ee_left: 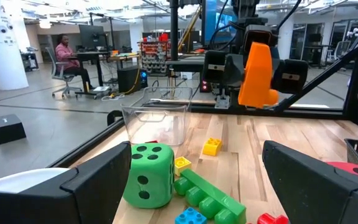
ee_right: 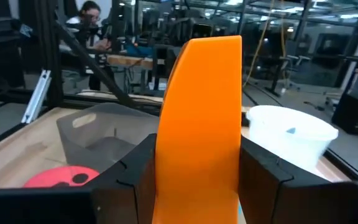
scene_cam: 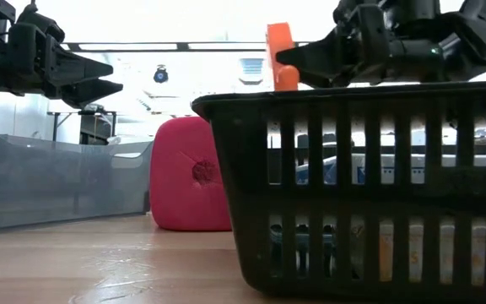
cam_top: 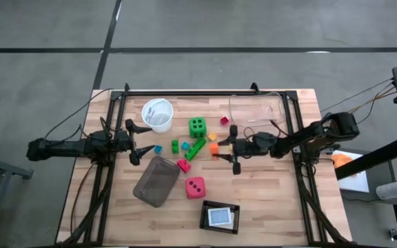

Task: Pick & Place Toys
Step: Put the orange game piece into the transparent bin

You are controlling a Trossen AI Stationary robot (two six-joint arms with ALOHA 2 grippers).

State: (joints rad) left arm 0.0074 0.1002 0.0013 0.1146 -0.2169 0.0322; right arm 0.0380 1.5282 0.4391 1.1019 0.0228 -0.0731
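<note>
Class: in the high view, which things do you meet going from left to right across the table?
left hand → white cup → grey tray → green die → black basket → right hand, shut on the orange brick → clear box.

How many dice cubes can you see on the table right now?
2. The green die sits mid-table beside the white cup; the pink-red die lies nearer the front, between the grey tray and the black basket. None looks hidden.
</note>
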